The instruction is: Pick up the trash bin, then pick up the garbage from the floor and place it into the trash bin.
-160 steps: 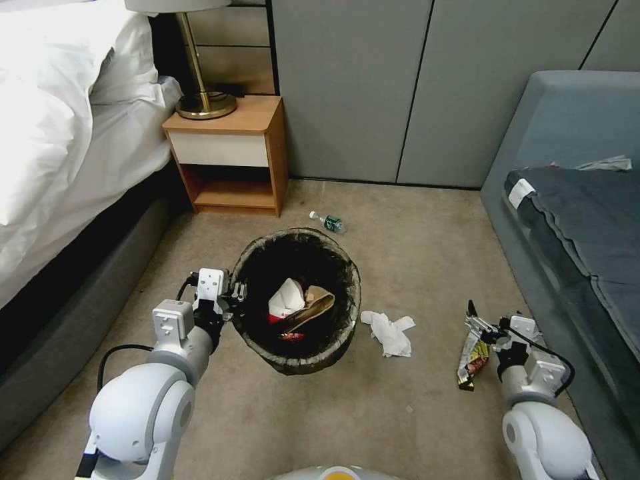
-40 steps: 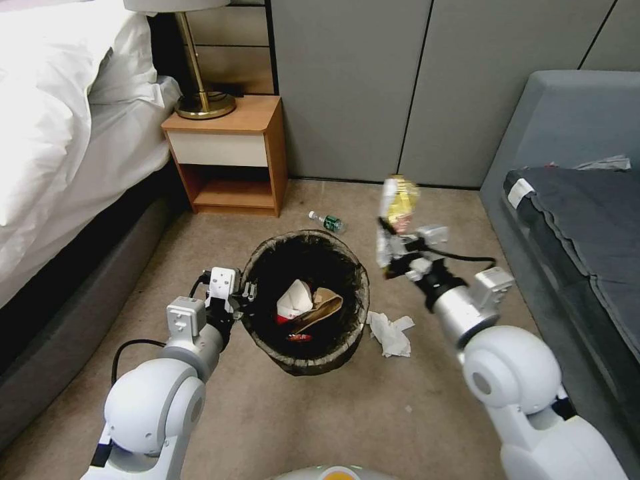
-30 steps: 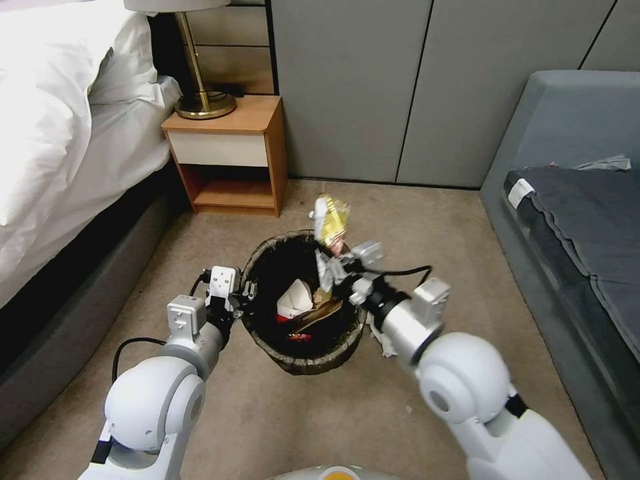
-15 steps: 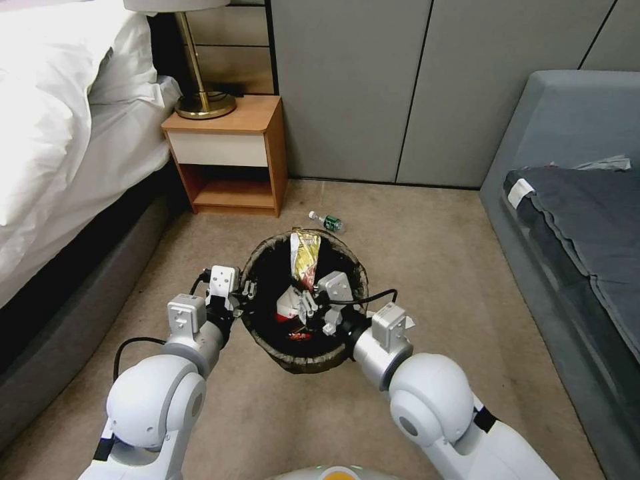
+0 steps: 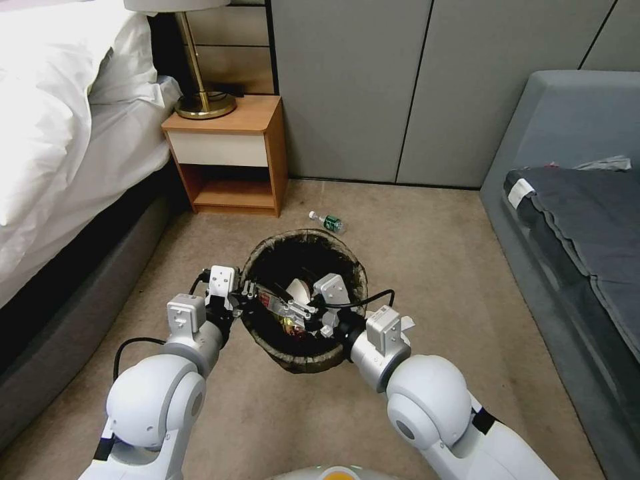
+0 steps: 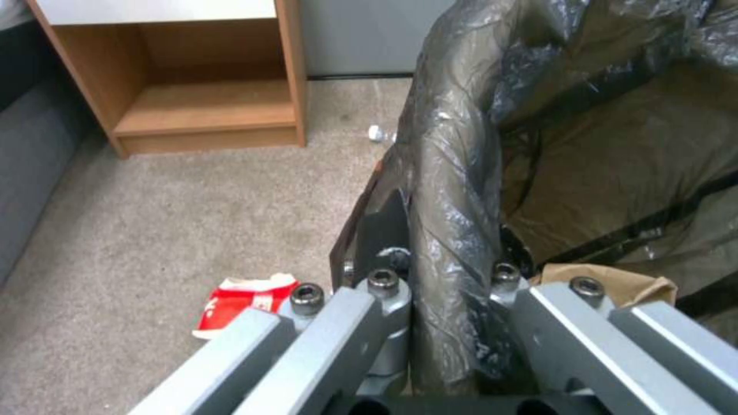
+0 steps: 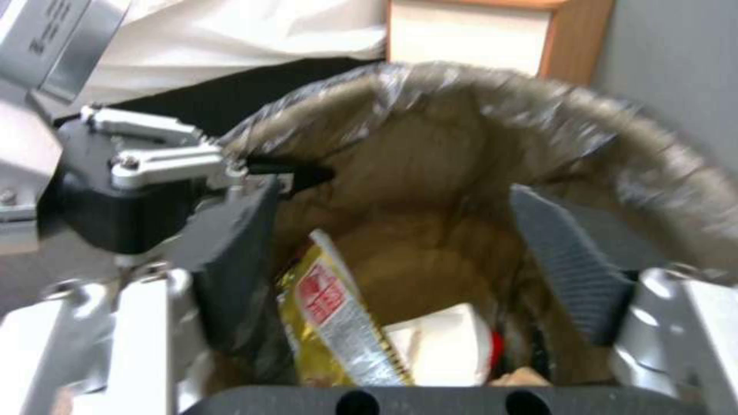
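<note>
Trash bin (image 5: 303, 347) sits on the carpet (image 5: 427, 280) in front of the robot, dark bag liner (image 6: 454, 190) folded over its rim. Left pincer (image 5: 241, 293) is clenched on the bin's left rim: in the left wrist view one finger is outside the wall, the other inside, w/ the liner-wrapped rim pinched between them.

Right pincer (image 5: 293, 308) is over the bin mouth, reaching in from the right side toward the left rim, close to the left pincer. Its jaws stand spread apart, gripping nothing. In the right wrist view the yellow snack wrapper (image 7: 338, 323) lies loose inside the bin, just beside the pincer's one finger (image 7: 230, 271) and apart from the other; can't tell if it touches the near one. Next to the wrapper, lower in the bin, a white carton (image 7: 446, 351) w/ a bit of red beside it. Brown paper bag (image 6: 615, 285) also inside, seen past the left pincer.

Garbage on the floor: green-labelled plastic bottle (image 5: 328, 222) beyond the bin, btw bin and nightstand (image 5: 230, 153), well apart from both pincers. White tissue (image 5: 404, 323) just peeks out behind the right wrist, right of the bin. Red-and-white carton scrap (image 6: 246, 302) on the carpet outside the bin, near the left pincer, in the left wrist view.
</note>
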`<state>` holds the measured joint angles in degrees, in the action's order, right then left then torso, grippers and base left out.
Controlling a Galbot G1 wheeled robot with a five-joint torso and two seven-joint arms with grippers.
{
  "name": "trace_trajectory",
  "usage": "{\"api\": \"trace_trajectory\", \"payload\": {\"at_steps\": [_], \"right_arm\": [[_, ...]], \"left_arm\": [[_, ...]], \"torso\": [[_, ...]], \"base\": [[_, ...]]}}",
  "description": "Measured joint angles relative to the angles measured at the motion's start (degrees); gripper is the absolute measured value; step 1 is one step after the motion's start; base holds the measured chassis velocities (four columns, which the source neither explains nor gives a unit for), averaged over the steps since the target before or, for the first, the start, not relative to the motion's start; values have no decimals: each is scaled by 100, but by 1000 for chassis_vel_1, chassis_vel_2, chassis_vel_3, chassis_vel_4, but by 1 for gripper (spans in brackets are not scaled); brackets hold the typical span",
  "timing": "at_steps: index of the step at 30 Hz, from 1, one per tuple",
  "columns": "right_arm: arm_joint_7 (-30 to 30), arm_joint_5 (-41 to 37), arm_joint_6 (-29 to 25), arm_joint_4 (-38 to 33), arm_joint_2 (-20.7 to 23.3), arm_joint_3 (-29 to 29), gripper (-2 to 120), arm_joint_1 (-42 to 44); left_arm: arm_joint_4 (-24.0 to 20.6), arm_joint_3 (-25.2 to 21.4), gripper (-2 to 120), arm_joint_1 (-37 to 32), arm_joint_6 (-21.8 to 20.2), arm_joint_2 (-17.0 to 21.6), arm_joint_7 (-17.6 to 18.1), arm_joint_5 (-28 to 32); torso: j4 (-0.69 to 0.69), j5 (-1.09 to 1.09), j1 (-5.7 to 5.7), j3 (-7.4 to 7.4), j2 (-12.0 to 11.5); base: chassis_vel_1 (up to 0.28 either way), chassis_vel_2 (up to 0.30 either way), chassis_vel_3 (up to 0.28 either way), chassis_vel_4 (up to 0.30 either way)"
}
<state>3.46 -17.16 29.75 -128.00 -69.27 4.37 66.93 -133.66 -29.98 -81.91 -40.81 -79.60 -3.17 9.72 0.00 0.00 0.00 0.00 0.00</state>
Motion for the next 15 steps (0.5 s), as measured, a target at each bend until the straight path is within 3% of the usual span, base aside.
{"api": "trace_trajectory", "payload": {"at_steps": [4,6,12,15], "right_arm": [[0,56,7,-131,69,-119,91,0],[-38,-18,9,-378,229,-449,99,0],[-42,-501,-36,-750,457,-981,100,-15],[277,-1066,-467,-879,555,-1282,100,-40]], "left_arm": [[2,0,2,0,-1,-1,2,-2],[6,0,2,-2,-2,0,5,-3],[7,-7,2,-6,-2,-1,6,-4],[7,-49,2,-32,-2,-16,6,-4]], "torso": [[0,0,0,0,0],[0,0,0,0,0],[-1,0,0,0,0],[0,0,0,0,0]], "base": [[0,0,0,0],[0,0,0,0],[0,0,0,0],[0,0,0,0]]}}
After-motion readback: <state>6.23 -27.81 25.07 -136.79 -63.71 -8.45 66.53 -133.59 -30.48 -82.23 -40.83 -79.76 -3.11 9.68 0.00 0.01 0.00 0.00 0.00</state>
